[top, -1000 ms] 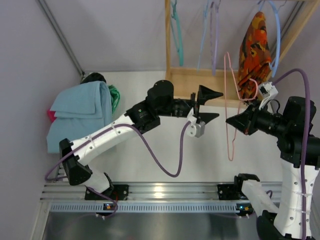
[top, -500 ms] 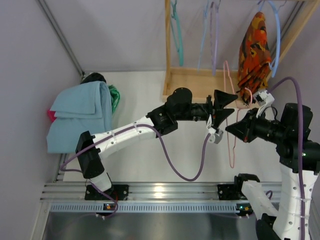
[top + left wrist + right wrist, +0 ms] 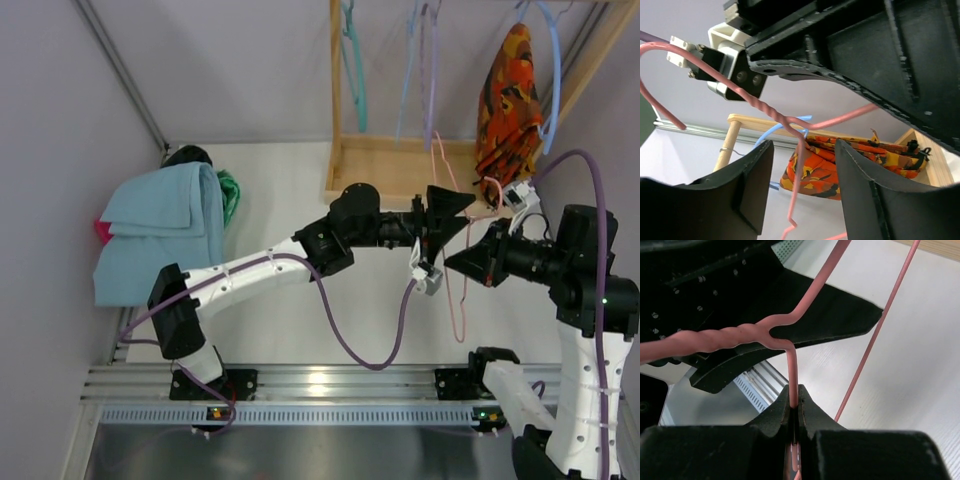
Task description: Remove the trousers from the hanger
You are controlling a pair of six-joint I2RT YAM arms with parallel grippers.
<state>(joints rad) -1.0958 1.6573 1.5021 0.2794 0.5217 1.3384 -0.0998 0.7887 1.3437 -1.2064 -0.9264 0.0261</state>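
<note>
While pinched by right fingers (image 3: 775, 420), pink hanger (image 3: 791, 370) between parted left fingers (image 3: 735, 195).

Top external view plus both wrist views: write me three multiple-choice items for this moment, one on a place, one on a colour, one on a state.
1. Where are the orange trousers?
A. hanging on the wooden rack
B. lying flat on the table
C. draped over an arm

2. What colour is the hanger gripped by the right end effector?
A. blue
B. pink
C. teal

3. The left end effector is:
A. shut on the hanger
B. open, with a finger on each side of the hanger's wire
C. shut on the trousers

Answers:
1 A: the top view shows them hanging at the rack's upper right.
2 B: the right wrist view shows pink wire pinched between the fingers.
3 B: the left wrist view shows a wide gap with the wire running through it.
</note>
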